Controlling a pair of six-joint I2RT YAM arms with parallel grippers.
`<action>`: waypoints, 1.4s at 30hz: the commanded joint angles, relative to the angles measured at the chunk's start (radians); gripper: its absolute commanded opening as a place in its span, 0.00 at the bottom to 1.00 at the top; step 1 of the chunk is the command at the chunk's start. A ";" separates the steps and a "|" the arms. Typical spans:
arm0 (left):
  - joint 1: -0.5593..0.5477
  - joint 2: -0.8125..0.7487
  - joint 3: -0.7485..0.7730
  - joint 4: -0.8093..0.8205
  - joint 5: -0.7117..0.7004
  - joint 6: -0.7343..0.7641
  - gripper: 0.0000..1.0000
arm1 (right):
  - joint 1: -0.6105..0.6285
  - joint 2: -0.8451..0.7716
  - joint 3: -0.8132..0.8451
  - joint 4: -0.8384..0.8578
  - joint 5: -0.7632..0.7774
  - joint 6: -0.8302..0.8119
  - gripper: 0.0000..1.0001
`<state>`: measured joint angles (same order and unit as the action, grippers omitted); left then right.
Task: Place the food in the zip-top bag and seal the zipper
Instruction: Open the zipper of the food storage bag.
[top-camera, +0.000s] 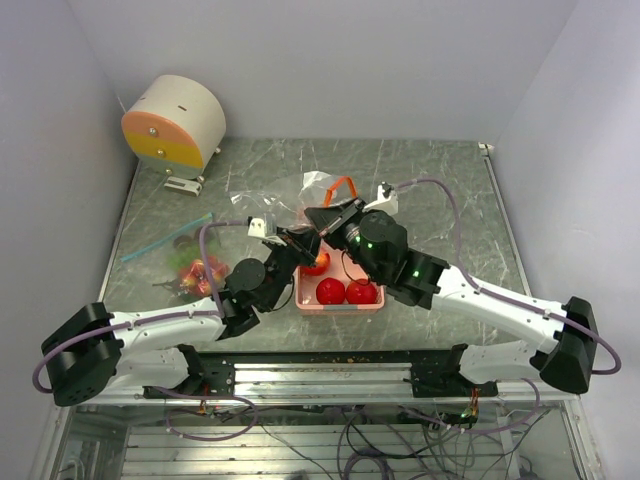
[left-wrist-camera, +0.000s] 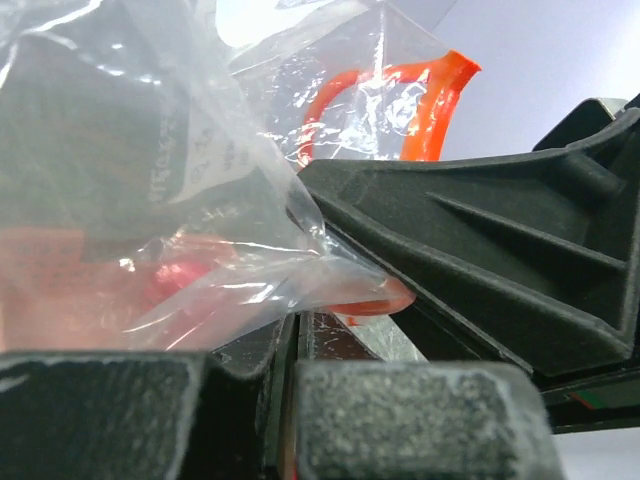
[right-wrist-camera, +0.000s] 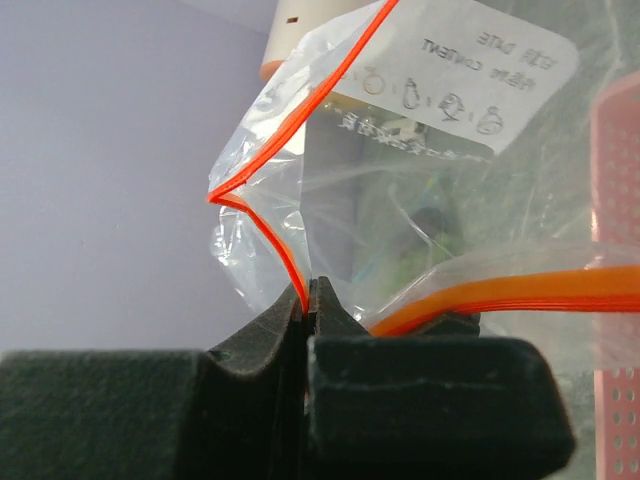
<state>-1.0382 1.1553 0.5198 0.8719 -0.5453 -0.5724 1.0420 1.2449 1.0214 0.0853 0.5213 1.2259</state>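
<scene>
The clear zip-top bag (top-camera: 318, 190) with an orange zipper is held up over the pink tray (top-camera: 340, 305), between both grippers. My left gripper (top-camera: 300, 243) is shut on the bag's top edge (left-wrist-camera: 380, 298); its jaws (left-wrist-camera: 297, 325) are pressed together on the plastic. My right gripper (top-camera: 325, 218) is shut on the orange zipper rim (right-wrist-camera: 290, 255), its jaws (right-wrist-camera: 308, 290) closed on it. Three red apple-like balls (top-camera: 345, 290) lie in the tray. A red blur (left-wrist-camera: 185, 275) shows through the bag.
A second clear bag with a teal zipper (top-camera: 165, 238) lies at the left, with small red, orange and green toy foods (top-camera: 196, 270) by it. A round white, orange and yellow device (top-camera: 175, 122) stands at the back left. Grey walls close in the table.
</scene>
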 joint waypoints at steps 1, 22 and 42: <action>0.004 -0.028 0.006 0.033 -0.019 0.016 0.07 | 0.011 -0.037 -0.014 -0.040 0.018 -0.008 0.00; 0.005 -0.476 0.156 -1.129 0.077 0.028 0.07 | 0.011 -0.266 -0.143 -0.066 -0.067 -0.658 0.99; 0.005 -0.709 0.189 -1.250 0.221 -0.007 0.07 | 0.009 -0.175 -0.231 0.206 -0.491 -0.859 0.93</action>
<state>-1.0374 0.4477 0.7071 -0.3668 -0.3748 -0.5770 1.0492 1.0317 0.7906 0.1925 0.1177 0.3904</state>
